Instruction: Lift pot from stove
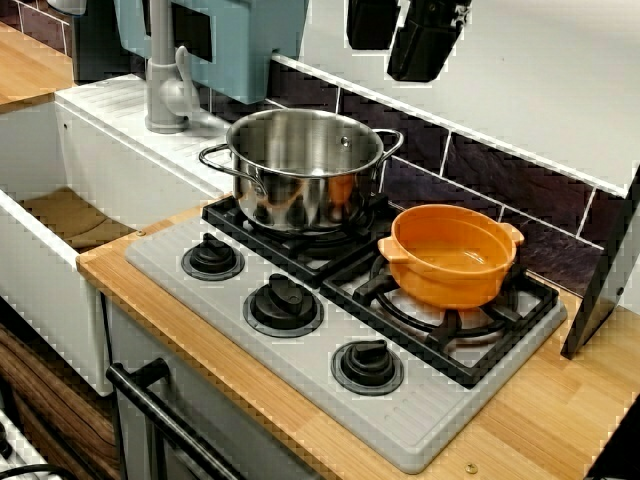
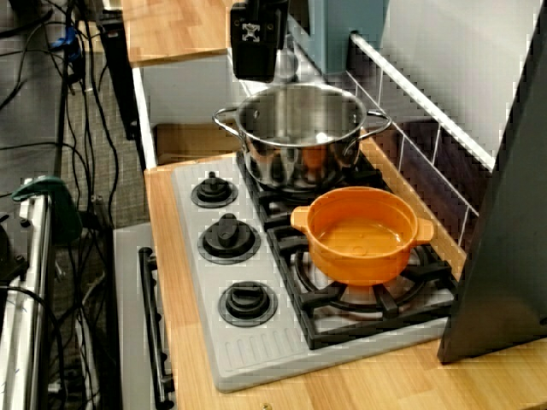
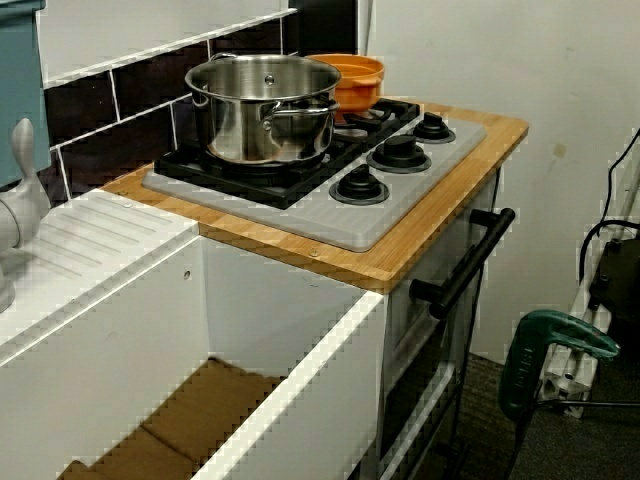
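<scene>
The orange pot (image 1: 450, 255) (image 2: 362, 232) sits upright and empty on the right burner grate of the grey stove (image 1: 250, 345) (image 2: 244, 342). In the side view only part of the pot shows, behind the steel pot. My gripper (image 1: 395, 50) (image 2: 256, 60) hangs high above the back of the stove, over the steel pot and to the left of the orange pot, touching nothing. Its two black fingers stand apart with a gap between them and hold nothing. Its upper part is cut off by the frame.
A taller steel pot (image 1: 305, 165) (image 2: 299, 132) (image 3: 262, 108) stands on the left burner, close beside the orange pot. Three black knobs (image 1: 283, 303) line the stove's front edge. A white sink (image 1: 50, 240) lies to the left, a tap (image 1: 165, 80) behind it, and a dark tiled wall (image 1: 500, 170) behind the stove.
</scene>
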Controlling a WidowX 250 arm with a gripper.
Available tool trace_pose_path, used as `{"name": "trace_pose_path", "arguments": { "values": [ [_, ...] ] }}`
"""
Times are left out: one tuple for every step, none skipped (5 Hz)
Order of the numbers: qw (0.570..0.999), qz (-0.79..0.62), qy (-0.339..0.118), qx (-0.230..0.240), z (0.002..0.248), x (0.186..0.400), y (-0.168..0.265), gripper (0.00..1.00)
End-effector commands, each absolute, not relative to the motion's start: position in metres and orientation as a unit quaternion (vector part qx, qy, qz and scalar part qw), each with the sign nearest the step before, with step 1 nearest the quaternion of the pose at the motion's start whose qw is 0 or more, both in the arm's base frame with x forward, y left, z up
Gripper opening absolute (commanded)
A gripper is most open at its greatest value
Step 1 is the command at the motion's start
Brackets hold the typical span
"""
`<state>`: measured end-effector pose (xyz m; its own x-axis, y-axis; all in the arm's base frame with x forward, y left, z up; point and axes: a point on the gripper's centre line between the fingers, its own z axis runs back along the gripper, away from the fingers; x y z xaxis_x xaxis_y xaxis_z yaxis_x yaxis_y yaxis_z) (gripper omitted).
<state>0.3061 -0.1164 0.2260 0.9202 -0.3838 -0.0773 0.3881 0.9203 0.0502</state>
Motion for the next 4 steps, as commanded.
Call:
{"name": "trace_pose_path", "arguments": {
  "values": [
    [0.979, -0.197, 0.033, 0.032, 0.226, 0.306, -0.116, 1.00],
    [0.977, -0.193, 0.043, 0.079, 0.205, 0.306, -0.127, 1.00],
    [0.975, -0.195, 0.056, 0.089, 0.196, 0.306, -0.130, 1.00],
    [0.978, -0.183, 0.048, 0.092, 0.187, 0.310, -0.130, 1.00]
  ]
}}
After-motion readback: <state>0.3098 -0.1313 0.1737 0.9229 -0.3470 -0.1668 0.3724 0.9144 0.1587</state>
